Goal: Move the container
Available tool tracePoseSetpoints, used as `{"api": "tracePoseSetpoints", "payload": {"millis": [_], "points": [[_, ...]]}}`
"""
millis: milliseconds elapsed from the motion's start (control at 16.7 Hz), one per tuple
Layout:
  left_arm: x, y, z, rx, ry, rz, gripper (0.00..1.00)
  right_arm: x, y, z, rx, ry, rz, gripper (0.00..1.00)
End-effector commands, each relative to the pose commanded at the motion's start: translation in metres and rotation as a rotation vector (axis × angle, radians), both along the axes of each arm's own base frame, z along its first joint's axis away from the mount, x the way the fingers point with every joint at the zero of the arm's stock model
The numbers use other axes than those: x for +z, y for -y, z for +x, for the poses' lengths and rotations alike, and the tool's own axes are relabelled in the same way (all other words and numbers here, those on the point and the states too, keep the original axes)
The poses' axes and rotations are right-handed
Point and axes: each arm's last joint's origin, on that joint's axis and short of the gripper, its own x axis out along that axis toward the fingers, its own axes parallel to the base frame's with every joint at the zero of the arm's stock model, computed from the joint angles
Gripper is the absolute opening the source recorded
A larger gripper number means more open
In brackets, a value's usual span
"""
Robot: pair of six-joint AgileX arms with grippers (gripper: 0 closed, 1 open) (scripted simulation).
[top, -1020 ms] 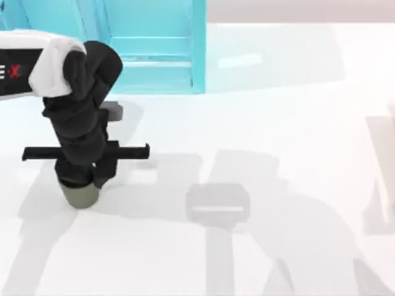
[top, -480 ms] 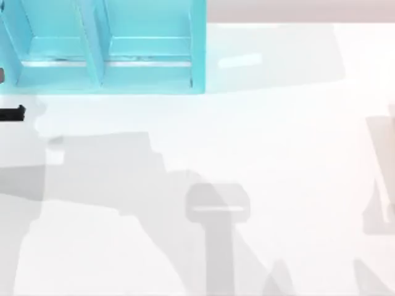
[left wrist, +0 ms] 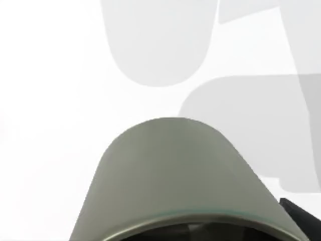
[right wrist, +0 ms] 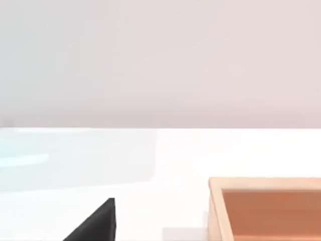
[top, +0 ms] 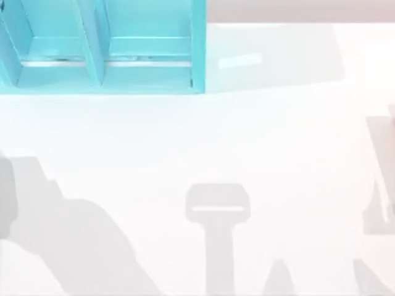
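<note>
The container [left wrist: 173, 175], a dark olive-grey cup with plain matte sides, sits very close in the left wrist view with its round rim nearest the camera. It hangs above the white table, whose grey shadows lie well beyond it. My left gripper is shut on it, and one dark finger [left wrist: 301, 217] shows beside the rim. In the right wrist view, a black part of my right gripper [right wrist: 95, 223] juts in over the table.
A large turquoise shelf unit [top: 105, 49] stands at the table's back left. A shallow open wooden box [right wrist: 266, 206] sits on the table ahead of the right wrist camera. Arm shadows cross the white table [top: 278, 135].
My left arm, which stood over the cup at the table's left, has left the top view to the left with the cup. Its shadow has slid to the lower left.
</note>
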Motion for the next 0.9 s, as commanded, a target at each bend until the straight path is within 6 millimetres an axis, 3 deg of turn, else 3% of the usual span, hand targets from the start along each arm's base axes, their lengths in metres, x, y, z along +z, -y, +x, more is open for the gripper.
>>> {"api": "tracePoseSetpoints", "payload": {"millis": [360, 720, 900], "points": [[-0.006, 0.000, 0.000, -0.003, -0.005, 0.002, 0.00, 0.000, 0.000, 0.000, 0.000, 0.000, 0.000, 1.00], [-0.058, -0.006, 0.002, 0.000, 0.005, 0.003, 0.00, 0.000, 0.000, 0.000, 0.000, 0.000, 0.000, 1.00], [-0.065, -0.007, 0.001, 0.000, 0.000, 0.000, 0.00, 0.000, 0.000, 0.000, 0.000, 0.000, 0.000, 1.00]]}}
